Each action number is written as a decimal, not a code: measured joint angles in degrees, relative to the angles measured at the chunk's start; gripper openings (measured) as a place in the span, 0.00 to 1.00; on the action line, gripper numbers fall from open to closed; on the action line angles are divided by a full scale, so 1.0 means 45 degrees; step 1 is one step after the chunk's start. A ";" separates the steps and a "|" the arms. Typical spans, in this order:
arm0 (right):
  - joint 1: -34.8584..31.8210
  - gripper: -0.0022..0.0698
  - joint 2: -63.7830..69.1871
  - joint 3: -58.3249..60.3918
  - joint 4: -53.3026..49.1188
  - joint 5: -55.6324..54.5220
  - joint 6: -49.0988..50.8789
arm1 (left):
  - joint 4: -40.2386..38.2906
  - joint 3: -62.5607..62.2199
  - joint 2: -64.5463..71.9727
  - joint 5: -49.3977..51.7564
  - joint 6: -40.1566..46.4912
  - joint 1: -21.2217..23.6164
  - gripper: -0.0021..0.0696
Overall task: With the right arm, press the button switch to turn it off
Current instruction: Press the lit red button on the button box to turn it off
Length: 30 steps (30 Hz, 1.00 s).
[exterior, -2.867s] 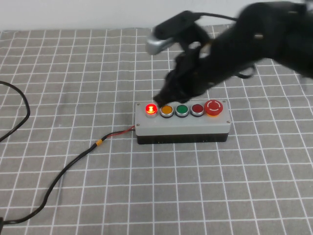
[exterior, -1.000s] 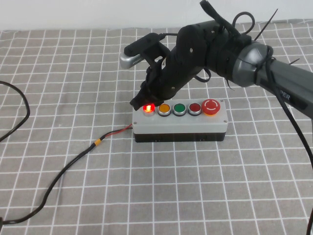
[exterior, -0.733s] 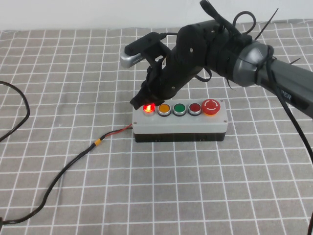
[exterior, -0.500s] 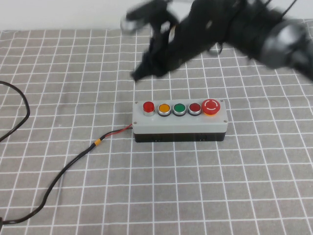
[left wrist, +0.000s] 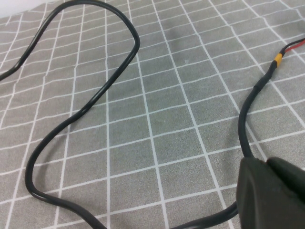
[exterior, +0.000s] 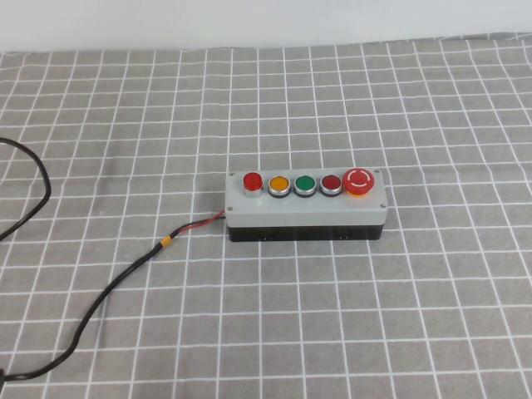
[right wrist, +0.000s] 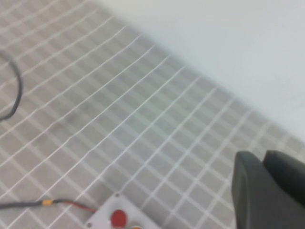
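Right gripper (right wrist: 265, 160) clenched, out of the high view, well above unlit red button (exterior: 252, 182) near frame centre; left gripper (left wrist: 268, 166) clenched just beside cable (left wrist: 81, 112).

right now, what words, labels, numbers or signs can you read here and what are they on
No words, brands or numbers are readable anywhere.
Only sign: a white circular mark on the red mushroom button at the switch box's right end; no letters in it.
Left gripper, low beside the cable, and right gripper, high above the cloth: no markings visible.
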 joint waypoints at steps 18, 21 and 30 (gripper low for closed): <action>0.0000 0.07 -1.1076 1.2815 -0.1099 -0.3715 0.2766 | 0.0000 0.0000 0.0000 0.0000 0.0000 0.0000 0.02; 0.0000 0.07 -1.2428 1.3736 -0.1057 -0.3623 0.2792 | 0.0000 0.0000 0.0000 0.0000 0.0000 0.0000 0.02; 0.0000 0.07 -1.3764 1.4894 0.0110 -0.1199 0.2850 | 0.0000 0.0000 0.0000 0.0024 0.0000 0.0000 0.02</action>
